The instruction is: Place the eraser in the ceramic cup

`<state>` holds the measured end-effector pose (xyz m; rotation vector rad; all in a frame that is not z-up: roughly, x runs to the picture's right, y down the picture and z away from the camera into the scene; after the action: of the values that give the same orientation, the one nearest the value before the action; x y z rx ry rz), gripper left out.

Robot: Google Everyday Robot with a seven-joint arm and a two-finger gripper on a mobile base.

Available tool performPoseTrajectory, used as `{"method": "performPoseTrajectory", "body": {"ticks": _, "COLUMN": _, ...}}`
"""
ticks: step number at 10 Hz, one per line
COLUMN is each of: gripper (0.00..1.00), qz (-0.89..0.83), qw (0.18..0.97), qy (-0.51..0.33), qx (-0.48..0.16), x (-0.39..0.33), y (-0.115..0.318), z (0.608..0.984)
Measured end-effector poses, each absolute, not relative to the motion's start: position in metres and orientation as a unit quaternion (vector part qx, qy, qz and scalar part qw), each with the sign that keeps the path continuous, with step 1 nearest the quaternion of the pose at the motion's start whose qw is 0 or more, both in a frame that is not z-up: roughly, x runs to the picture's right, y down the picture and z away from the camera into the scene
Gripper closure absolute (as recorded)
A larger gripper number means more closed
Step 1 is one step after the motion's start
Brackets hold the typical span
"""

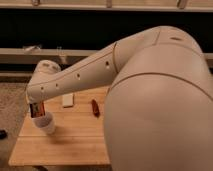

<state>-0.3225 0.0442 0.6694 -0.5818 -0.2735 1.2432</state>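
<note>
The white ceramic cup (46, 125) stands upright near the left edge of the wooden table (75, 140). My gripper (37, 111) hangs straight over the cup's mouth at the end of the long white arm. It is shut on the eraser (38, 109), a dark block with orange-red stripes. The eraser's lower end is above the cup's rim, held upright.
A pale beige flat block (68, 100) lies on the table behind the cup. A slim red object (94, 107) lies to its right. My large white arm and body (155, 100) hide the right part of the table. A dark shelf runs behind the table.
</note>
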Motion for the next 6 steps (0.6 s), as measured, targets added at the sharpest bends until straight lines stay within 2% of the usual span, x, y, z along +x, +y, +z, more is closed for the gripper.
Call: {"method": "performPoseTrajectory", "body": {"ticks": 6, "gripper": 1.00, "qz": 0.580, "qw": 0.769, "qy": -0.099, "qx": -0.252, "x": -0.326, "y": 0.051, "z": 0.704}}
